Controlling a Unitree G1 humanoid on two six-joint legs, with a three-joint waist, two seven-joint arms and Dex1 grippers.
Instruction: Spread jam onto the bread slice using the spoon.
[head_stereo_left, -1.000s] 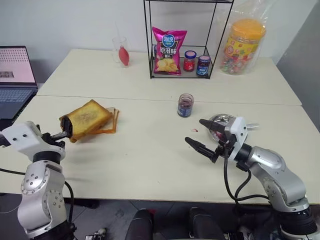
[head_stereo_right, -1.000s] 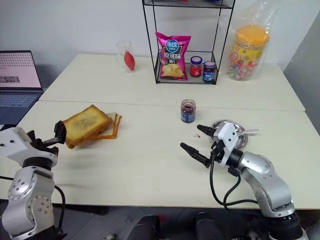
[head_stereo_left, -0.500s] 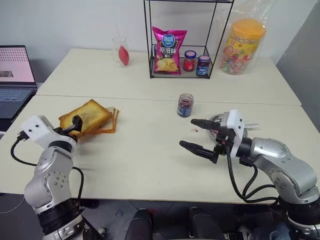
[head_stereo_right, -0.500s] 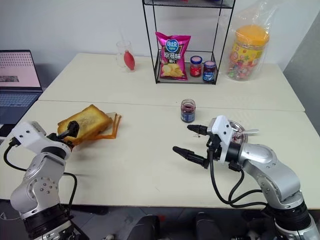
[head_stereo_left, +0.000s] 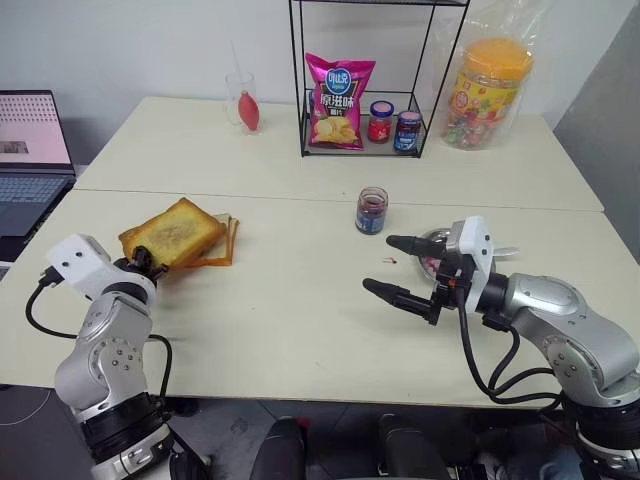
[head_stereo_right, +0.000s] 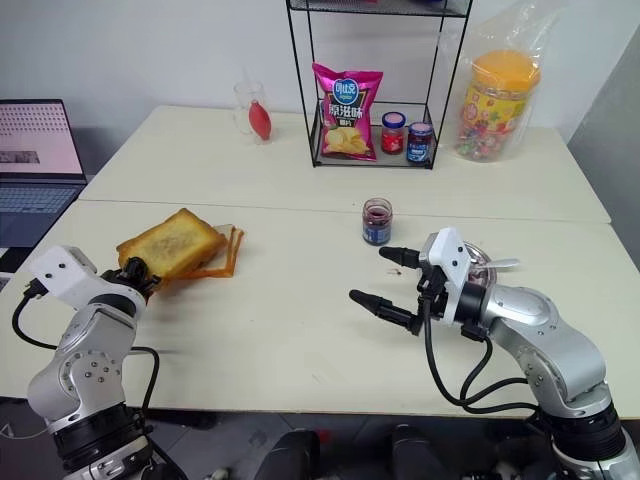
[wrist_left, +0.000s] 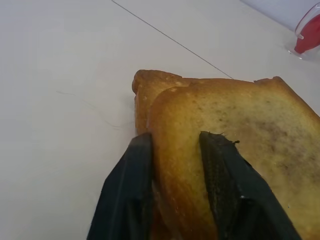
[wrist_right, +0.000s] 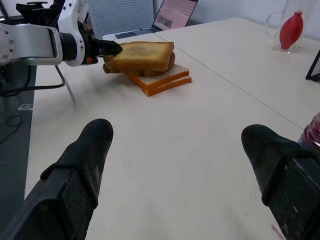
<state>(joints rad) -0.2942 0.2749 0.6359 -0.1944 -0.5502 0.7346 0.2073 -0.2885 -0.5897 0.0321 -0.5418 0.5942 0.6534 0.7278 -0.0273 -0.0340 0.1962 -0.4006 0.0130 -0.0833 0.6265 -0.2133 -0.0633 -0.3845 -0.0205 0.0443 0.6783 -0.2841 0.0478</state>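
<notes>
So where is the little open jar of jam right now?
The open jam jar stands near the middle of the front table, just below the wire rack and up-left of the steel dish by the robot's right hand.

light: bright, even, indoor | shadows: soft, faint | blur: close claw fingers in wrist views

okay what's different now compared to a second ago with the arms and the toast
The left gripper went from open beside the stack to closed on the edge of the top bread slice. The right gripper stayed open above the table, empty. The bread stack, the open jam jar and the steel dish kept their places.
</notes>
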